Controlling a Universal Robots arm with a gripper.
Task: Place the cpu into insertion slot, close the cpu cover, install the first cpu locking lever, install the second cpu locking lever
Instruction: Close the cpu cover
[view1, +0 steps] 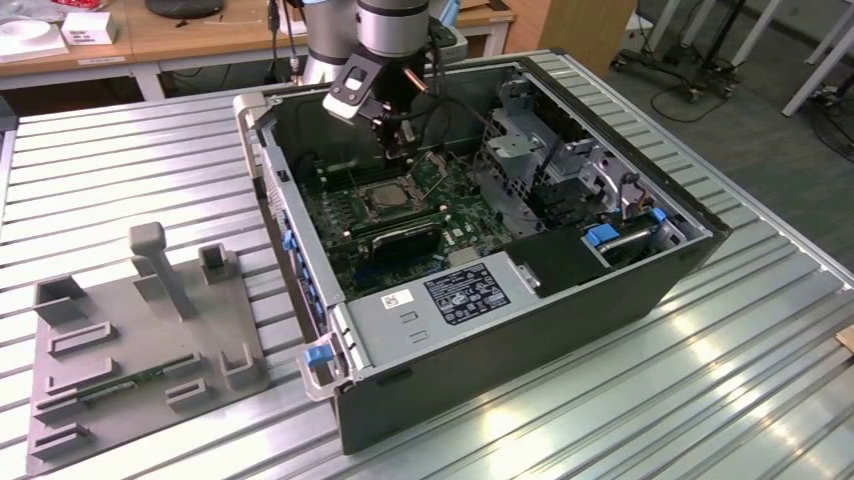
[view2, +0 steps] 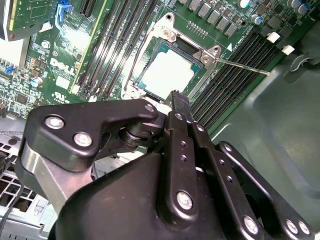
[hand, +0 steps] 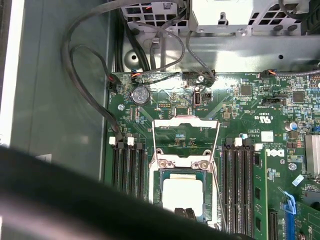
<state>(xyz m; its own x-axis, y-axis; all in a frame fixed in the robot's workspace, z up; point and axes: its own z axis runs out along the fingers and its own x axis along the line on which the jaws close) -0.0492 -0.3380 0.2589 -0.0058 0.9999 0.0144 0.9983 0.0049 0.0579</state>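
Tool: black link-armed gripper (view2: 179, 98), fingers drawn together with nothing between them, pointing tip-down into the open black computer case (view1: 561, 330).
Chip: the cpu (hand: 182, 195), a small thin square with a pale grey-silver face, lies flat in its socket right under the tips. I cannot tell whether they touch it.
Frame: the cpu cover (hand: 186, 121), a square silvery metal frame with an open middle, looks swung up and back, just beyond the chip from the tips.
Rod: thin silvery wire lever (view2: 242, 66), standing loose off to one side past the tips.
Hazard, chip: a downward press on a chip not seated square could bend the socket contacts.
Hazard, frame: narrow tips pushing the frame off-centre may slip onto the green circuit board (hand: 250, 110).
Hazard, rod: the closing frame could trap the loose lever.
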